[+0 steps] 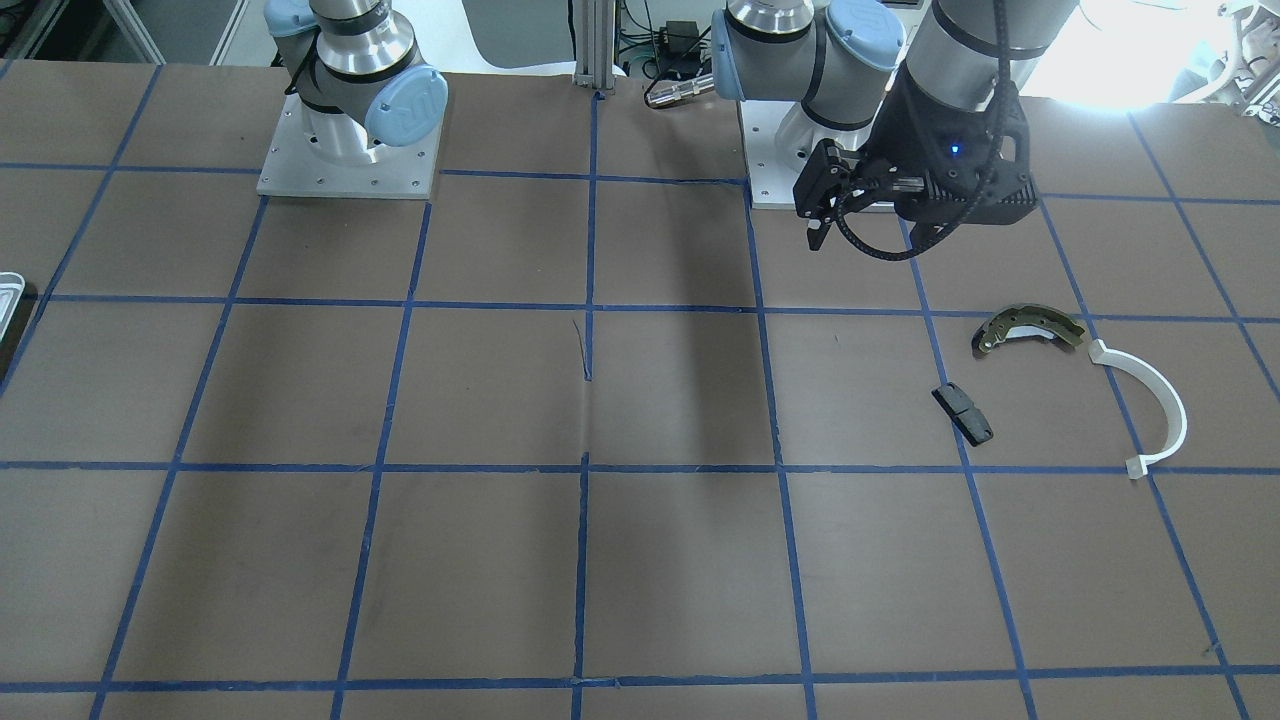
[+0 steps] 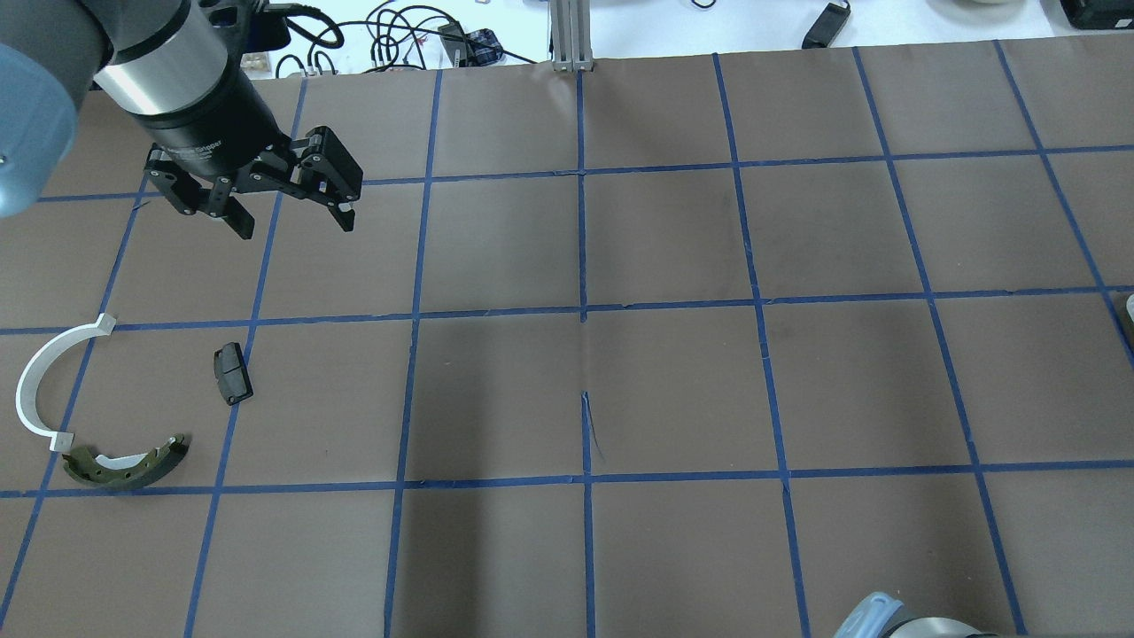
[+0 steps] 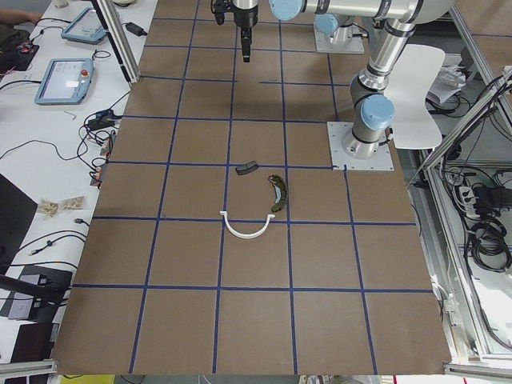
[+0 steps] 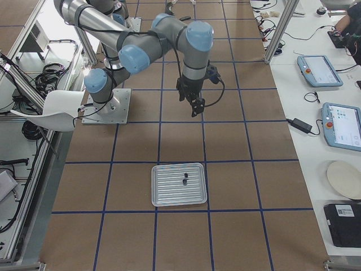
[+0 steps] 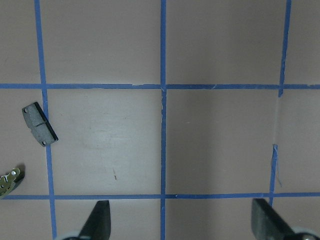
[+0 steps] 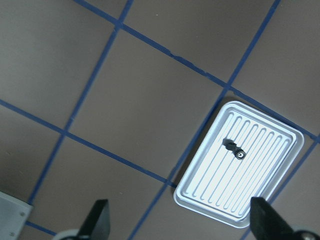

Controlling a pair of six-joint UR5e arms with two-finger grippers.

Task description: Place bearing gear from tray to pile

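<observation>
Two grippers: I see both raised off the desk, neither gripping anything.
Left gripper [image 2: 295, 226]: fingers spread wide, nothing between them. It hangs over bare desk near the left end, on the desk-middle side of the pile.
Right gripper [image 6: 181, 220]: fingers spread wide too, nothing between them. It hangs over bare desk, apart from the tray and on the side toward the desk middle.
Bearing gear [image 6: 235, 148]: small dark part lying inside the tray, about mid-tray. Too small for me to read any detail.
Tray [image 4: 169, 197]: ribbed, silvery, flat on the desk close to the right-end edge.
Pile: three loose parts close to the left-end edge, well apart from the tray.
Brake shoe [image 2: 151, 470]: olive, curved, the pile part nearest the robot-side edge.
White arc [image 2: 22, 390]: closest to the left-end edge. One tip is just beside the brake shoe's end; I can't tell if they touch.
Black block [image 2: 232, 373]: lies alone, toward the desk middle from the other two.
</observation>
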